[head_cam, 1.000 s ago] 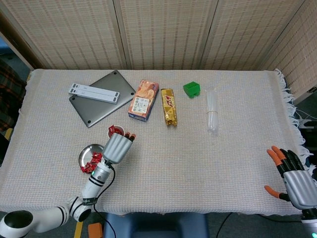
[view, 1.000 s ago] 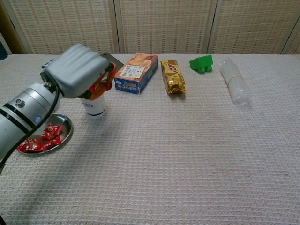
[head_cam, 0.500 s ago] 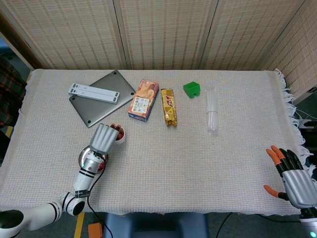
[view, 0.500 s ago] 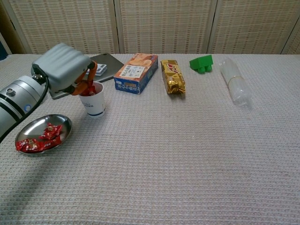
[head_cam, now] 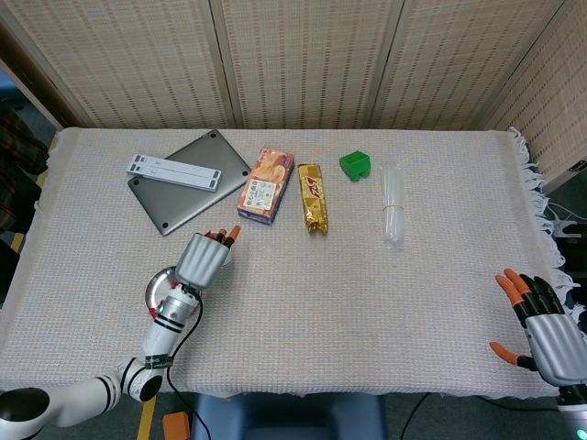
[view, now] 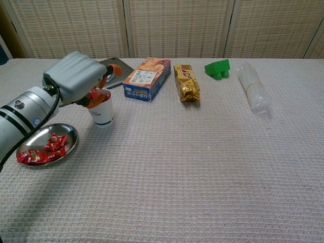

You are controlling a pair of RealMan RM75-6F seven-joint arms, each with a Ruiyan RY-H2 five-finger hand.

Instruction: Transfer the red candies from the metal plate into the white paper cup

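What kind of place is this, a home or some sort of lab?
Probably a lab or test room, not a home: a cloth-covered table before woven folding screens, with a closed laptop and oddments like a snack box laid out as props.

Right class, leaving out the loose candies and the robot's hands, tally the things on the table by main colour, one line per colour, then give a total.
Grey or silver: 3, laptop, flat bar, metal plate
White: 1, paper cup
Orange and blue: 1, snack box
Gold: 1, wrapped bar
Green: 1, block
Clear: 1, plastic sleeve
Total: 8
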